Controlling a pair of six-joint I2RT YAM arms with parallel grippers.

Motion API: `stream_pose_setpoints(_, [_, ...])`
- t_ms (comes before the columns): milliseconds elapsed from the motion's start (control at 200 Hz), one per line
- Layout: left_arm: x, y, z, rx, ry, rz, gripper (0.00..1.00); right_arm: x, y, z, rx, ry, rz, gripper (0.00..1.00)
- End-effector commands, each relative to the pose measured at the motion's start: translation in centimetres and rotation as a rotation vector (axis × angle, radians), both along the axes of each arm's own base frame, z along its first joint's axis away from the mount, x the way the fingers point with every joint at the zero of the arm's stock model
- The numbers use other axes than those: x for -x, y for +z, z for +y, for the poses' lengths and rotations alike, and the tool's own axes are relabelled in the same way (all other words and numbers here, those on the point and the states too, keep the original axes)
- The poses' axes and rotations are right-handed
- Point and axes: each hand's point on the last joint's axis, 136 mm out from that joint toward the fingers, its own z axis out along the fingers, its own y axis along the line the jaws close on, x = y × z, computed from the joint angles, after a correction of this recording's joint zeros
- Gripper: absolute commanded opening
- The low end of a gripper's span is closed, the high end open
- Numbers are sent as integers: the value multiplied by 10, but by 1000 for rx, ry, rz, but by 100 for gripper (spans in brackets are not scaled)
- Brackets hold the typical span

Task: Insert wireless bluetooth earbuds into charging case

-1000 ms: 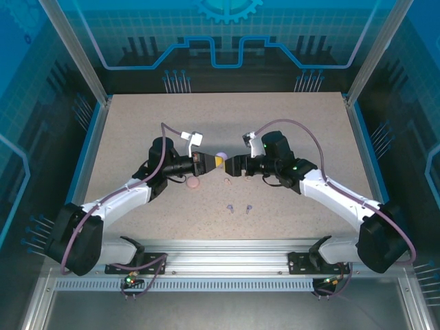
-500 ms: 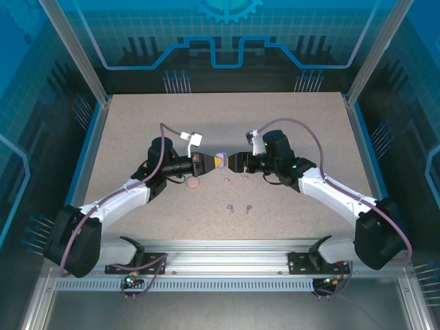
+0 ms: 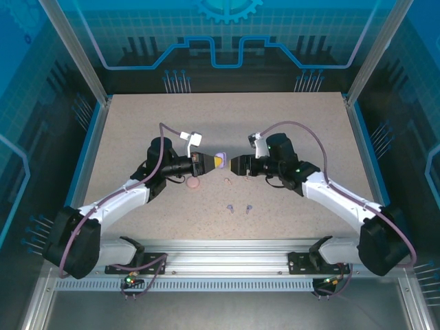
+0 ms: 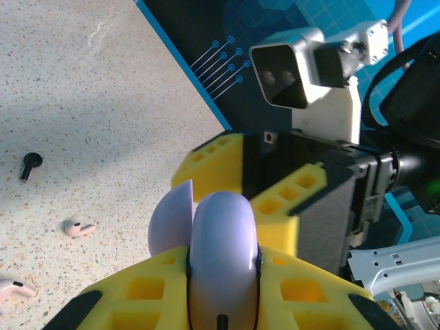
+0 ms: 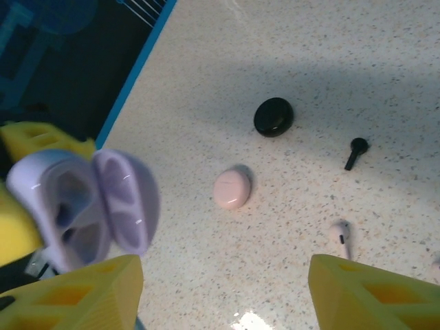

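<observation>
The lilac case (image 5: 82, 199) is blurred, one pink earbud (image 4: 14, 290) edge-cropped.

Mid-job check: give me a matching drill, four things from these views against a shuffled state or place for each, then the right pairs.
Things:
1 lilac case
2 pink case
3 black earbud
4 right gripper

States:
A loose on the table, stem showing
B open, nothing between the fingers
C lid open, clamped in the left gripper
D shut, resting on the table

Pairs: 1-C, 2-D, 3-A, 4-B
</observation>
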Motion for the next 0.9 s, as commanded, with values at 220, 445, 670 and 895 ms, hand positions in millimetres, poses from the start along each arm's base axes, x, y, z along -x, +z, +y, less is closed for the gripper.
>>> stream_pose_setpoints(220, [4,23,-2,41,-25,-59,0,8,18,18,-130,105,-48,53])
stream_pose_setpoints(445, [5,27,-2,55,-25,-59,0,-3,17,24,-132,92,-43,49])
stream_pose_setpoints(670, [6,25,-2,57,-28,-53,0,-10,17,30,-148,89,-37,45])
stream_pose_setpoints(895, [6,24,-1,52,-24,-52,0,1,21,23,-137,99,-50,43])
